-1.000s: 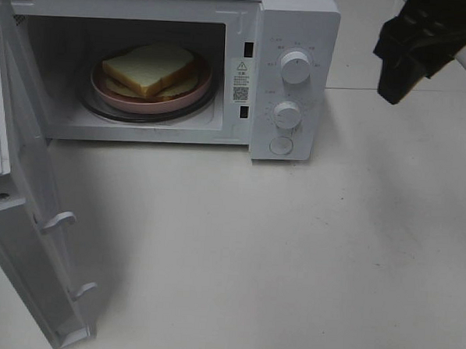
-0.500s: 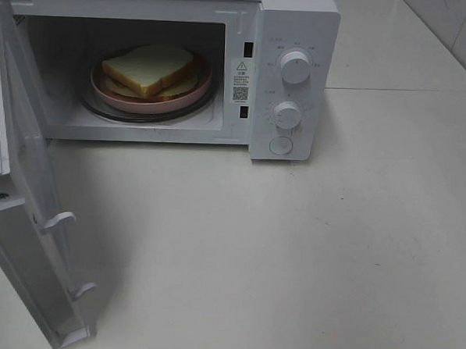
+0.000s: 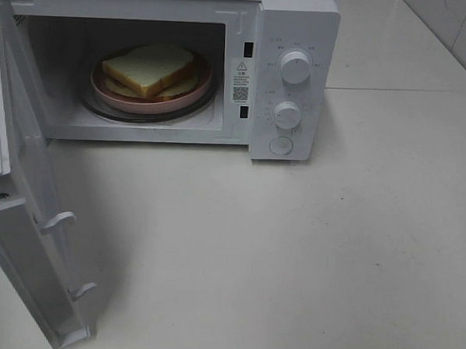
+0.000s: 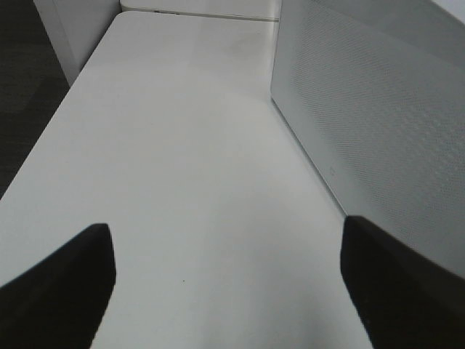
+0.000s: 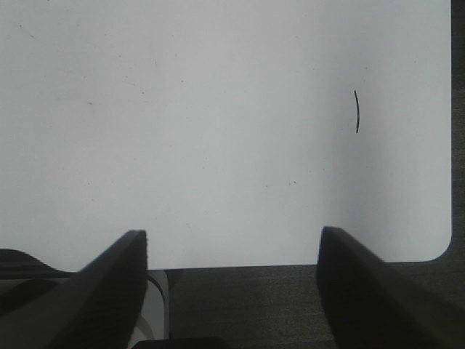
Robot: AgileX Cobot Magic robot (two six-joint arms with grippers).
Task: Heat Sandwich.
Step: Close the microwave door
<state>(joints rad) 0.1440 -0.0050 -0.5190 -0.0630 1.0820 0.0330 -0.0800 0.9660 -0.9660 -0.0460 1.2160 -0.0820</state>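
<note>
1. Two grippers, both empty: the left gripper (image 4: 225,240) is hanging with its jaws wide apart over the strip of table (image 3: 292,248) along the left edge, just beside the microwave's (image 3: 300,22) perforated side wall.
2. Right gripper (image 5: 232,236) is hovering over the table's edge near a rounded corner, fingers apart and gripping nothing. Neither arm is showing in the high view.
3. Sandwich (image 3: 149,68) is sitting on the pink plate (image 3: 123,102) inside the microwave, which is standing toward the table's far left corner. Its top slice is lying skewed over the lower one.
4. Door (image 3: 27,234) is hanging fully open, swung out toward the near left corner. I'm judging the loading as done, with closing the door and turning the knobs (image 3: 296,67) yet to come.
5. What could be going wrong from here:
   - Pushing too hard on the door could be shoving the whole microwave along the table, since nothing is bracing it.
   - A soft or off-line push could be leaving the door unlatched, so no heating is starting.
   - A slam could be jolting that skewed top slice off the filling.
   - The left arm is sitting close to the side wall, so swinging round to reach the door risks clipping the casing.
   - A right gripper reaching for the panel with its fingers this far apart could be nudging both knobs at once.
</note>
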